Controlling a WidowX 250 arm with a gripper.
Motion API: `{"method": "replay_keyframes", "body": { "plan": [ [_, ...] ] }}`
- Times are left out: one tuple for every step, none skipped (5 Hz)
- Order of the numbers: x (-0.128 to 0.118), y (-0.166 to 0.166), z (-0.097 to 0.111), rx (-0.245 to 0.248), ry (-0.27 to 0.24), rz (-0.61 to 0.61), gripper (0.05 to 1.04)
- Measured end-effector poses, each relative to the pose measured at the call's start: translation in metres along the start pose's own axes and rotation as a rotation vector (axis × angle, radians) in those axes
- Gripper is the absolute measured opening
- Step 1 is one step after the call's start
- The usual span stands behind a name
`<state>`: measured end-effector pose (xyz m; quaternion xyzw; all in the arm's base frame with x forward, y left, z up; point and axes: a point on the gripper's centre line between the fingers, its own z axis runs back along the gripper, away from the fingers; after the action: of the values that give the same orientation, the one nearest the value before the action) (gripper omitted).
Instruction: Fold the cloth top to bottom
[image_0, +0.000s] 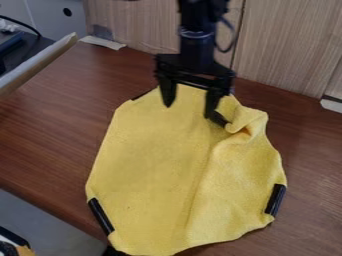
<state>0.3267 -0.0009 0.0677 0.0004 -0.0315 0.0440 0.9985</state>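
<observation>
A yellow cloth (157, 165) lies spread on the brown table, its lower edge hanging near the table's front edge. Folds and a raised crumple run along its upper right side. Black strips show at its lower left, its right side and near its upper corners. My gripper (187, 111) hangs over the cloth's top part, its two fingers apart and pointing down, with yellow cloth visible between them. The right fingertip is close to the black strip by the crumple; whether it touches cannot be told.
Behind the brown table (50, 120) stands a wood-grain panel (287, 45). A pale board edge (40, 62) juts in at the upper left, near dark items. Bits of tape lie along the panel's base. The table's front edge runs along the lower left.
</observation>
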Motion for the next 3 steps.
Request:
{"method": "replay_keyframes", "body": {
  "plan": [
    [-0.005,0.014,-0.019,0.009,0.027,0.019,0.999],
    [-0.012,0.040,-0.035,0.037,0.032,0.079,0.999],
    [-0.018,0.053,-0.048,0.057,0.062,0.088,0.999]
  ]
}}
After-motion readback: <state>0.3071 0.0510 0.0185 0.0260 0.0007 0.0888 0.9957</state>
